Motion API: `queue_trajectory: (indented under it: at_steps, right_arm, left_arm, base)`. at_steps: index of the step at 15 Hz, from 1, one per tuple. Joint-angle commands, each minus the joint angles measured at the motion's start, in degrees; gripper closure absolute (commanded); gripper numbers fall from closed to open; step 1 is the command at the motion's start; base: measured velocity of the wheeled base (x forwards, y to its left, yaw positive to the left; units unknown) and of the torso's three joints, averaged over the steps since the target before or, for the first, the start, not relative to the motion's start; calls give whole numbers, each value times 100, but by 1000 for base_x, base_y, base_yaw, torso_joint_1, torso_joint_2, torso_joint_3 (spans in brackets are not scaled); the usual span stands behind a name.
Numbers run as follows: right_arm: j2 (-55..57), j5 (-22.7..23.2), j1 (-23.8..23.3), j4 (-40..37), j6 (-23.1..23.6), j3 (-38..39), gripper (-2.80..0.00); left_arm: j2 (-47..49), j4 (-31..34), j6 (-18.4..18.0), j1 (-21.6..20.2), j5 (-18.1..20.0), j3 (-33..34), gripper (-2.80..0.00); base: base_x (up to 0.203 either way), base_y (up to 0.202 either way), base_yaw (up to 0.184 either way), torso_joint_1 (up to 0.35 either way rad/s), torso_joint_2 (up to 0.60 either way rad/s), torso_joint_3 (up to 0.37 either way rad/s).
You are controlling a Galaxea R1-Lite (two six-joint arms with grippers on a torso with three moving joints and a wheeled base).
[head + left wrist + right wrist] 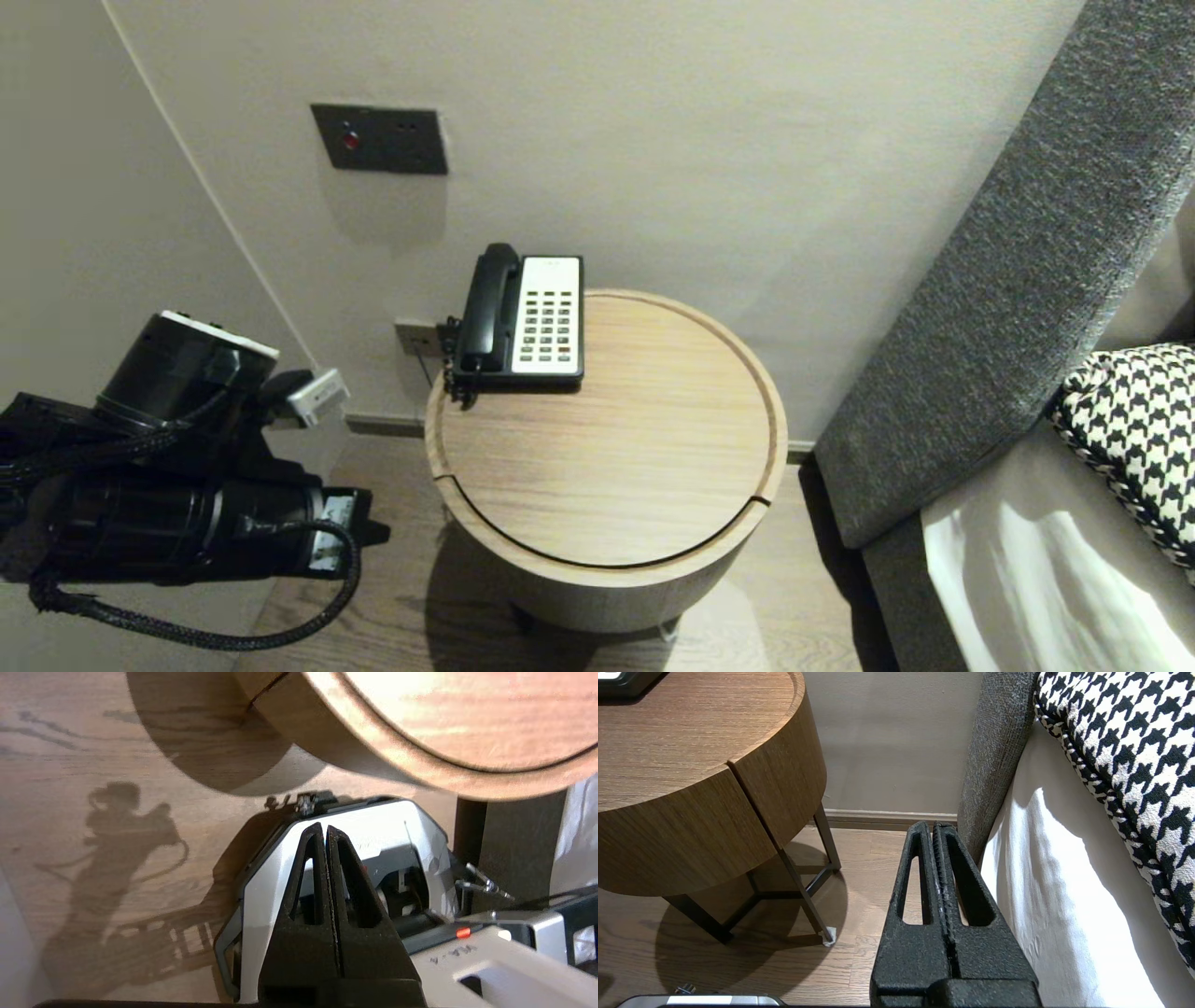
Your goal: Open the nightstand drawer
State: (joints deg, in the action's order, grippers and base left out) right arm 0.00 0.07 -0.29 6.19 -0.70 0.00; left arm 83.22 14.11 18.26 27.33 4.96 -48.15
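Head view — your left gripper (325, 828), closed and empty, hangs beside the table (607, 485); telephone (546, 317) untouched — right gripper (934, 826) closed by the bed (1055, 868).

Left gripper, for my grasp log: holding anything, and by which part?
Nothing: the left gripper is shut, empty, near the round wooden side table; the right gripper likewise.
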Motion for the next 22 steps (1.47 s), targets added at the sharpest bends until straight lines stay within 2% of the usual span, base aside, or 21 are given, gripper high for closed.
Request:
queue_trajectory:
  at_steps: [1,12,19,22]
  right_arm:
    - [0,1,3,5,0,229,0]
    - [0,1,3,5,0,229,0]
    - [0,1,-6,5,0,229,0]
    - [0,1,-6,5,0,229,0]
  left_arm:
    - [168,-180,20,0,5,-1,0]
    - [1259,-1328,662,457,-52,-316,0]
    - [1522,-1385,762,494,-22,-230,0]
    - [1446,-1393,888,709,-12,-101,0]
  base:
    - [0,0,0,0,0,0]
    - [0,0,0,0,0,0]
    - [0,0,0,0,0,0]
    - [0,0,0,0,0,0]
